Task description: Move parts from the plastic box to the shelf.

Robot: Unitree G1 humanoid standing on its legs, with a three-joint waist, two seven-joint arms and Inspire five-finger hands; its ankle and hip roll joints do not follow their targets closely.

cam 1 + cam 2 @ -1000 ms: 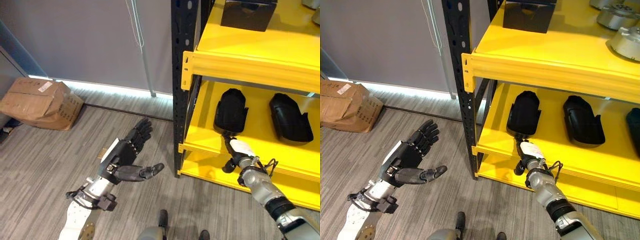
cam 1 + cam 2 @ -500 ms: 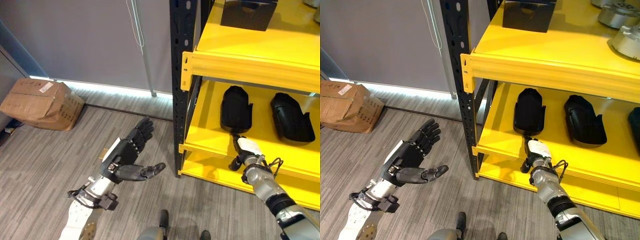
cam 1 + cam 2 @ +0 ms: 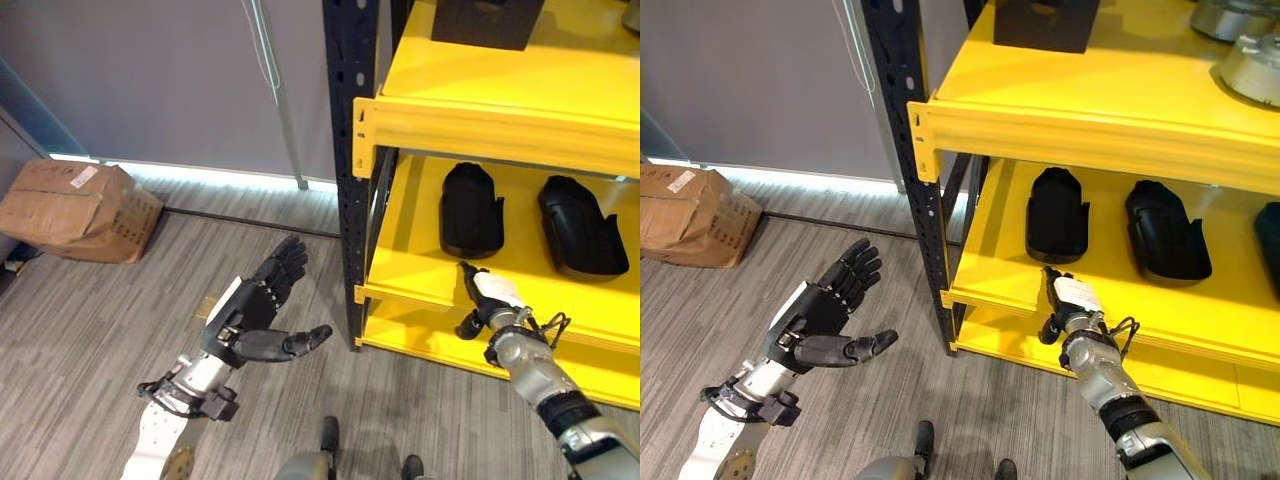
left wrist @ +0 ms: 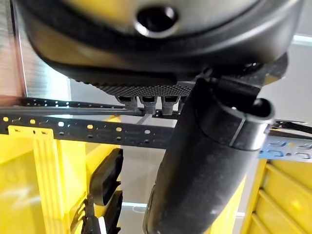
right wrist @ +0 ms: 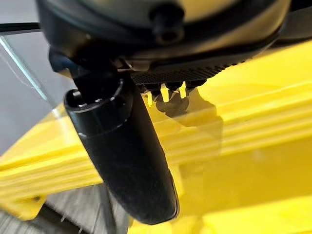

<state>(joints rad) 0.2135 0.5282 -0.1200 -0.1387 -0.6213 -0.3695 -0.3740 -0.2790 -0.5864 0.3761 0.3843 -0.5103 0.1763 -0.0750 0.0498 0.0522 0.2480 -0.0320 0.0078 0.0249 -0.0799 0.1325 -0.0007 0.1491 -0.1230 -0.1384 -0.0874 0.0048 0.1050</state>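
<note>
On the middle yellow shelf (image 3: 420, 255) three black moulded parts lie apart: one (image 3: 471, 210) near the black upright (image 3: 345, 150), two (image 3: 580, 225) further right. Right hand (image 3: 488, 297) rests at the shelf's front lip just below the nearest part, fingers extended, empty. Left hand (image 3: 252, 315) hangs over the floor, relaxed, empty.

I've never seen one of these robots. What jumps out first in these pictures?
The bright yellow shelf on the right, with three black parts lying side by side on its middle level. The right hand sits at that level's front edge, just below the nearest part. The left hand hangs open over the grey floor, holding nothing.
</note>
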